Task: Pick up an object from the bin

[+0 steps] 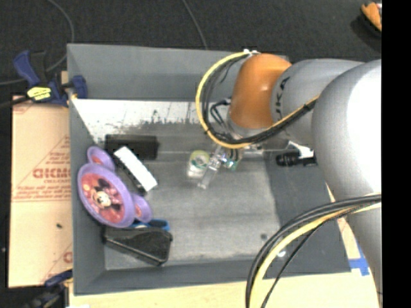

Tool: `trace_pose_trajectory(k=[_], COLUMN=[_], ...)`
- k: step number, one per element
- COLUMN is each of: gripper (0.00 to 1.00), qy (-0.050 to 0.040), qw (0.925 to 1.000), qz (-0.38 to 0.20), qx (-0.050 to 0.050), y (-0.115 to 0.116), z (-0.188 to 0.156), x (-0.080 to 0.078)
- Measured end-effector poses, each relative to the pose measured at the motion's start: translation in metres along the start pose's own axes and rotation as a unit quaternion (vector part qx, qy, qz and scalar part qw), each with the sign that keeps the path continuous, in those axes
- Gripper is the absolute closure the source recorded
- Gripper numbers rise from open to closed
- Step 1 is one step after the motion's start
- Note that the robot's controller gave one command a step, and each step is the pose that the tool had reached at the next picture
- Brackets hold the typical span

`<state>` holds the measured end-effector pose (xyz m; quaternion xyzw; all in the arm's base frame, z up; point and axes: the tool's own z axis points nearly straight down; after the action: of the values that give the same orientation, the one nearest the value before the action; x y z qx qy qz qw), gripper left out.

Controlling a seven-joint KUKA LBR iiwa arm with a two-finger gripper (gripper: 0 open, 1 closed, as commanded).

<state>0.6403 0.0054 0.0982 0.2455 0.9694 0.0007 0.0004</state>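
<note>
I see the arm reaching in from the right, its orange wrist cover (257,98) above the middle of the grey bin (212,236). The tool (221,160) hangs low near the bin's centre. A small clear thing (199,165) with a pale green tint lies right at its tip, and I cannot tell whether they touch. Well apart, on the left side, a round purple dish (103,194) with a cartoon mouse sits just beside a white block (136,169). A black bar (131,146) lies toward the far wall, and a flat black piece (138,244) lies toward the near wall.
</note>
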Motion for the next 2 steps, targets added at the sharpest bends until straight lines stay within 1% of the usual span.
trace_pose_trajectory(k=[1, 2], gripper=[0.0, 1.0], qy=[-0.0112, 0.0056], qw=[0.9992, 0.9971], qz=[-0.039, 0.076], qx=[-0.003, 0.003], y=[-0.001, -0.01], z=[0.026, 0.029], x=[0.013, -0.016])
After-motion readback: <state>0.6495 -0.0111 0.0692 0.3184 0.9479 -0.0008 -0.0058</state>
